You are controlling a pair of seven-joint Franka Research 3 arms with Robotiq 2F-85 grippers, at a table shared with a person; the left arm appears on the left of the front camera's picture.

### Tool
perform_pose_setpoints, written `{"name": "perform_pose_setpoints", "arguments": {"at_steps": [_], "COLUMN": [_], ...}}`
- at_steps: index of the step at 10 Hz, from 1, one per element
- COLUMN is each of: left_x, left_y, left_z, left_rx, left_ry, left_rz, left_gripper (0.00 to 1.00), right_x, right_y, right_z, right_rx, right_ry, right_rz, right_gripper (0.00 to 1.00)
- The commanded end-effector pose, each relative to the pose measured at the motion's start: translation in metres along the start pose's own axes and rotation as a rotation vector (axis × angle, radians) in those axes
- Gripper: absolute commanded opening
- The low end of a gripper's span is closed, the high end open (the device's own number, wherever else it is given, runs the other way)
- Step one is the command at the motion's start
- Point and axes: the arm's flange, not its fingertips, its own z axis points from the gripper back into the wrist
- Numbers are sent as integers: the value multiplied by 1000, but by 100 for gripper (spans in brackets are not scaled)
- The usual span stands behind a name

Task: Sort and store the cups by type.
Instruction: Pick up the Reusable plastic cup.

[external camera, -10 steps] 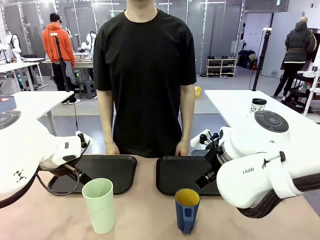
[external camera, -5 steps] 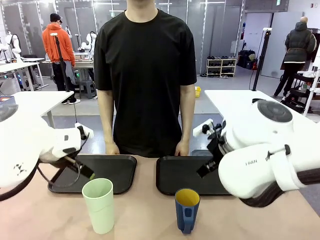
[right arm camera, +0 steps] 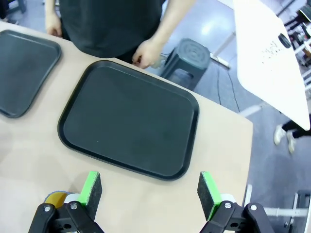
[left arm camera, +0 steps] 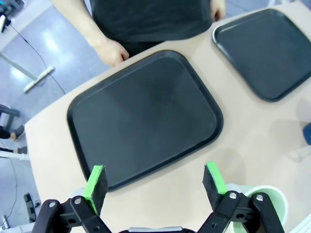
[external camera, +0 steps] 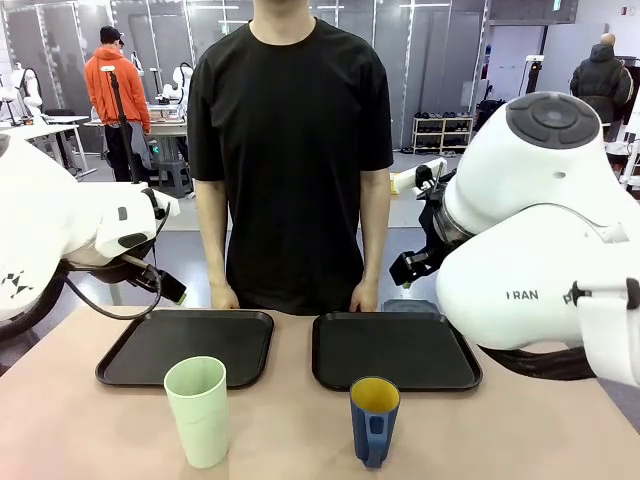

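Both pairs of jaws stand wide apart, holding nothing, above the worktop (external camera: 290,440). Nearer me, the mint-green tumbler (external camera: 197,410) stands upright before the left tray (external camera: 188,345) and the dark blue mug (external camera: 374,420) before the right tray (external camera: 395,350). I'd lower the left jaws squarely around the tumbler's middle and squeeze gently, lest thin plastic buckle.
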Motion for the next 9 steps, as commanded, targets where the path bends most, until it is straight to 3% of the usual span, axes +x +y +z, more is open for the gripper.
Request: {"name": "perform_pose_setpoints", "arguments": {"at_steps": [1,3,4,8,9], "left_x": [-3,-5,-2,-3,-2], "left_y": [-13,-15,-10,-10,7], "left_z": [2,4,3,2,-10], "left_rx": [28,10,-3,-6,-29], "left_ry": [36,13,15,17,25], "left_rz": [16,-52,0,-6,50], "left_gripper": [100,100,100,100,100], "right_x": [-6,-14,-6,-9,-5], "right_y": [12,14,7,7,-12], "right_z": [-8,-4,1,0,-13], "right_rx": [-49,-49,-22,-22,10], "right_ry": [23,1,20,22,39], "right_rz": [-64,-17,-43,-36,-113], "right_gripper": [100,100,100,100,100]}}
